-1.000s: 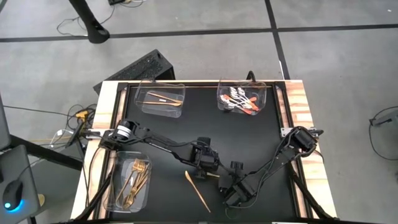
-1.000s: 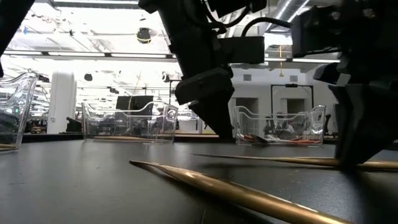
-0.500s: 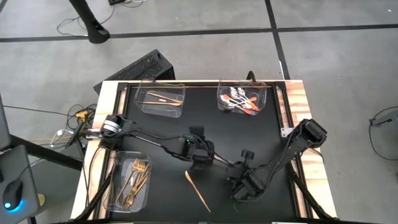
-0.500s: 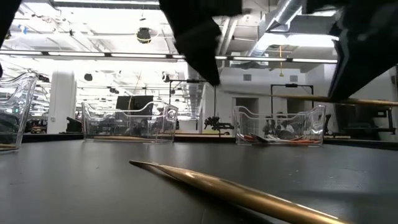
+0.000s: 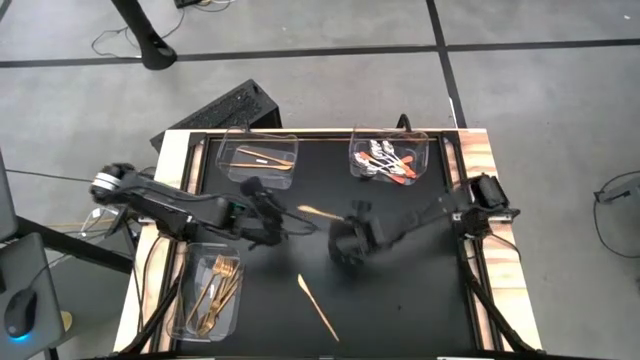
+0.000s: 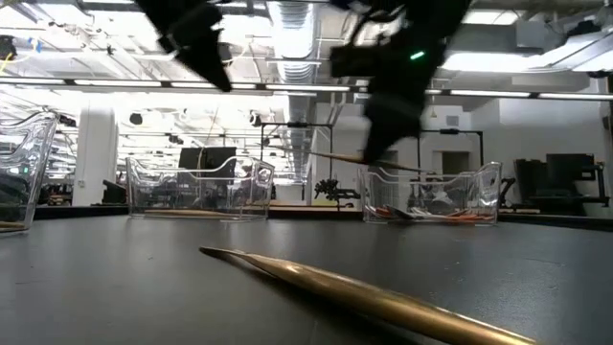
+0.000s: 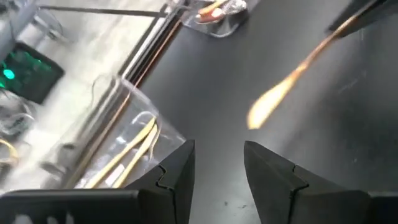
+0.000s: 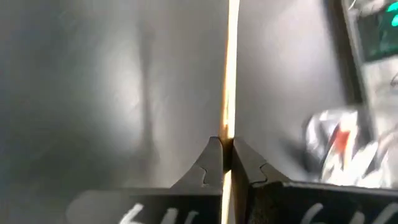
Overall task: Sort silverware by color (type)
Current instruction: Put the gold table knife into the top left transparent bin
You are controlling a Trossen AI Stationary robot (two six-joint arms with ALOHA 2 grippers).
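Big black table point(image 5: 420, 300) under me, three clear trays on it. Nearest my left arm, the front-left tray point(image 5: 190, 310) holds the gold forks point(image 5: 220, 292). The back-left tray point(image 5: 222, 160) has a couple of slim gold knives point(image 5: 262, 158) — and the back-right tray point(image 5: 355, 165) carries the silver spoons with orange-red handles point(image 5: 392, 165). No readable writing anywhere. My right gripper point(image 8: 226, 155) is clenched on a gold knife point(image 5: 322, 212), lifted above mid-table — my left gripper point(image 7: 217, 163) is beside its tip, fingers apart, empty. One more gold knife point(image 5: 317, 306) lies loose on the table at the front.
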